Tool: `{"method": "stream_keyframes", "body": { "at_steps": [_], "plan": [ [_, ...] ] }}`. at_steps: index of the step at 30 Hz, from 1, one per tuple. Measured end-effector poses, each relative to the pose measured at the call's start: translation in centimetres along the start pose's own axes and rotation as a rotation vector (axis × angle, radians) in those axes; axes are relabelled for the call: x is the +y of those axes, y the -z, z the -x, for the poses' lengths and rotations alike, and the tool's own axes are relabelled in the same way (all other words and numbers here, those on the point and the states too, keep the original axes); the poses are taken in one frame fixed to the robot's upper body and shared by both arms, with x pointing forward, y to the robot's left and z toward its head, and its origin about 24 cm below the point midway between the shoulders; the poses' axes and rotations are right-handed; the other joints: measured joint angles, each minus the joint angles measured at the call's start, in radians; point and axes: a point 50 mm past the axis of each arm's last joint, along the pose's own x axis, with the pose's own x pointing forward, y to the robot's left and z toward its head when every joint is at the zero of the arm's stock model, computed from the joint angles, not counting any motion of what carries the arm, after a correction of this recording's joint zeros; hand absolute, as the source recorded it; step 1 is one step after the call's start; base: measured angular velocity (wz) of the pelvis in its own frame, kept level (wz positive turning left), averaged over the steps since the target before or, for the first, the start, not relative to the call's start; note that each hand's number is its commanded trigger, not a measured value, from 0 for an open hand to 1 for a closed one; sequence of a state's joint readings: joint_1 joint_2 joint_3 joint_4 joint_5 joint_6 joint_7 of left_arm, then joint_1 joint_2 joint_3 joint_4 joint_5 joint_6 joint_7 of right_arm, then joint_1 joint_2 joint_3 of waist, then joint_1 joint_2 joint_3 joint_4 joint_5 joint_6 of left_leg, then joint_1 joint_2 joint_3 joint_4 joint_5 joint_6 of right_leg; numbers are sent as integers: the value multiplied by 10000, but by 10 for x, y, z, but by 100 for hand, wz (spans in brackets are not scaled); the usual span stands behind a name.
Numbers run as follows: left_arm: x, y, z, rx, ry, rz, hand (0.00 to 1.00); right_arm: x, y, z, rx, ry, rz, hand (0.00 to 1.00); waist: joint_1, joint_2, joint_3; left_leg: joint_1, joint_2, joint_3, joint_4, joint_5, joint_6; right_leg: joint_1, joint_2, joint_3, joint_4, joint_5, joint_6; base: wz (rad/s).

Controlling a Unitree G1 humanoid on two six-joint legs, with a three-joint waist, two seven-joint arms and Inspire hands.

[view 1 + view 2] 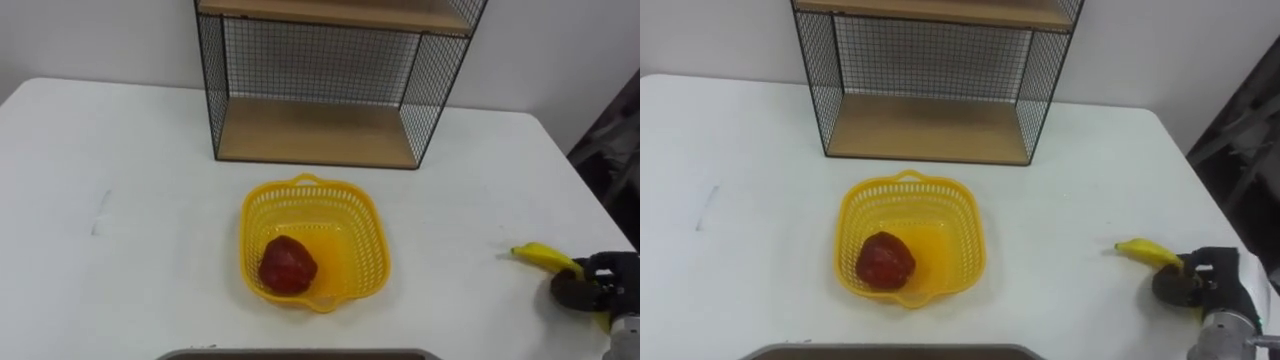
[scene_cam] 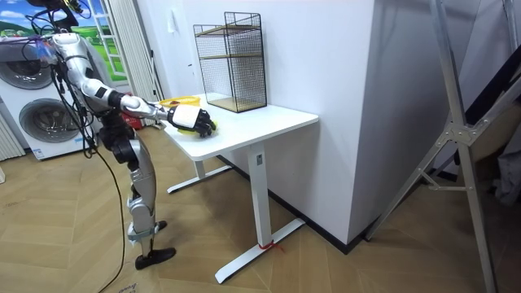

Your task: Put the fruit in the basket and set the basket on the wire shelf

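Yellow curved banana (image 1: 538,255) sits at the robot's right on the white table (image 1: 130,200), well apart from everything else, and the right hand (image 1: 598,285) is on it, dark fingers curled over its thicker end, still closing. The free tip sticks out toward the robot's left, on the basket's side; the long axis slants from that tip back and down under the palm. By my read it's a light piece, firm enough to lift but easy to bruise, with smooth skin that could slide, so a wrap round the middle of the curve looks safer than an end grip. Further left, the yellow plastic lattice basket (image 1: 365,240) stands upright mid-table with a round red fruit (image 1: 288,265) already in its near-left corner. Beyond it, the black wire shelf with wooden boards (image 1: 315,130) waits at the back edge.
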State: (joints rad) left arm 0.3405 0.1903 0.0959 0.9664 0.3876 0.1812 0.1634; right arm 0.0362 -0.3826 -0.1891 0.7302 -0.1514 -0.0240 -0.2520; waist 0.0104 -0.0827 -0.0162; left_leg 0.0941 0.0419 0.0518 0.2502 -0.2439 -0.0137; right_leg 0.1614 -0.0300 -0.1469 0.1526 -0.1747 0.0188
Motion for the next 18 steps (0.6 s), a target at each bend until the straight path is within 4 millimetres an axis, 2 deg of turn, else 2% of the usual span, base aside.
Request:
{"method": "stream_keyframes", "body": {
  "at_steps": [6, 11, 13, 18],
  "plan": [
    [-2, -5, -1, -56, 141, -85, 0, 6, -12, 1, -116, -61, -1031, 100, -52, 72, 8, -10, 20, 13, -10, -12, -15, -28, 24, 55, 37, 15, -22, -2],
    [-9, -15, 0, -297, 419, -85, 0, 19, -30, 16, -662, -671, -2997, 100, 26, 315, 71, -82, 89, 325, -145, 35, -50, -331, 53, 285, 193, 45, -69, -18],
    [-13, -19, 0, -404, 583, -294, 0, 34, -47, 25, -1151, -1886, -4615, 100, -87, 454, 97, -163, 93, 346, -126, 42, -52, -410, 59, 308, 194, 57, -81, -6],
    [-16, -26, 1, -815, 764, -483, 0, 67, -74, 44, -1577, -4924, -7238, 100, 34, 562, 102, -174, 68, 354, -122, 51, -40, -398, 44, 322, 142, 34, -48, 0]
  ]
}}
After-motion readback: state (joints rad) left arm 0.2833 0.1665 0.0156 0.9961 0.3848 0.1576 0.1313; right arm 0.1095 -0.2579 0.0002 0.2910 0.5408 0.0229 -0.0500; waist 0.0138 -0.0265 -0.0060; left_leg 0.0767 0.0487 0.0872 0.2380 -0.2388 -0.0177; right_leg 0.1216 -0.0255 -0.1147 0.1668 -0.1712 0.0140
